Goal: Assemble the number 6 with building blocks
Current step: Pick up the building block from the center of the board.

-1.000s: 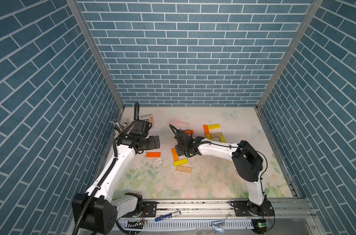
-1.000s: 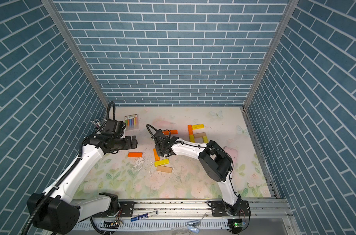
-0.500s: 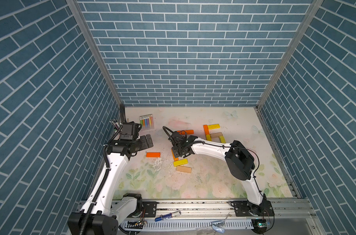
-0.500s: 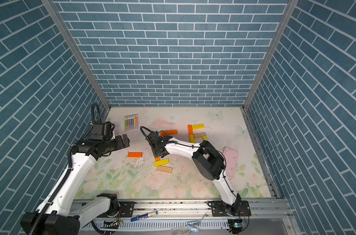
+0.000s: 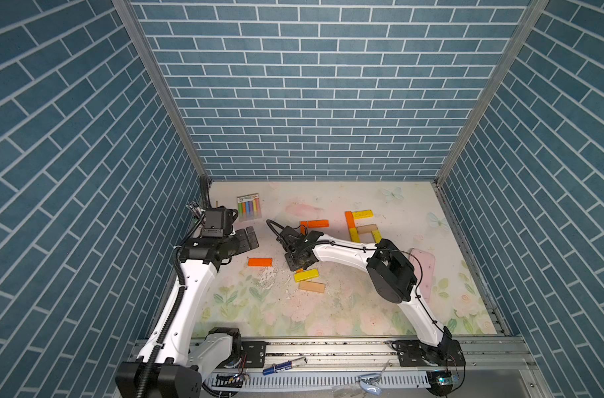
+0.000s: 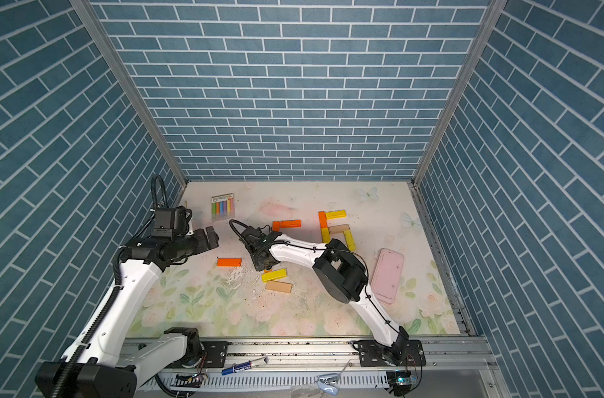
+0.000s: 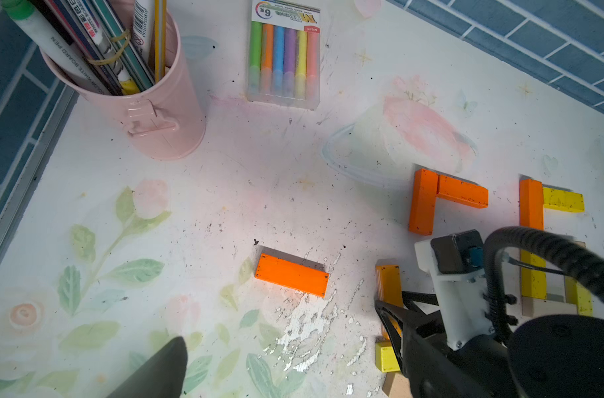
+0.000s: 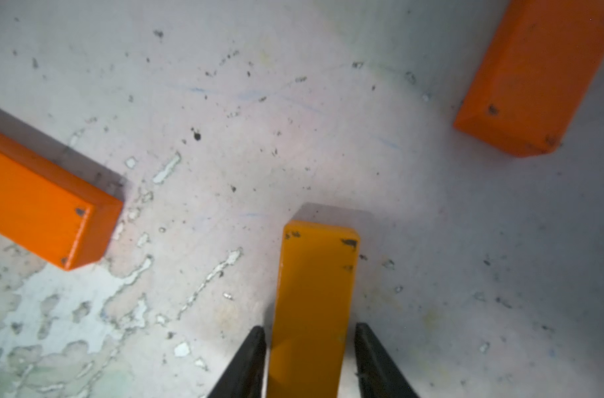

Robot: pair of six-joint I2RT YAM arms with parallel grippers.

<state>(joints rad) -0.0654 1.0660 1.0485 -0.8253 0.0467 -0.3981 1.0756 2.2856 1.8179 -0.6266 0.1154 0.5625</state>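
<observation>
Right of the lone orange block, the right gripper is straddling an amber block; whether it is pinching I cannot tell. Just behind that orange block the left gripper is hovering spread wide. Farther back-right the unfinished number 6 is lying.

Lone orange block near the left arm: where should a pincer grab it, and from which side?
Grip the lone orange block across its two long sides, at mid-length, coming straight down from above. It lies flat with bare mat all around, so there is room on both sides, and its width is the shorter span. The open left pincer looks nearest.
</observation>
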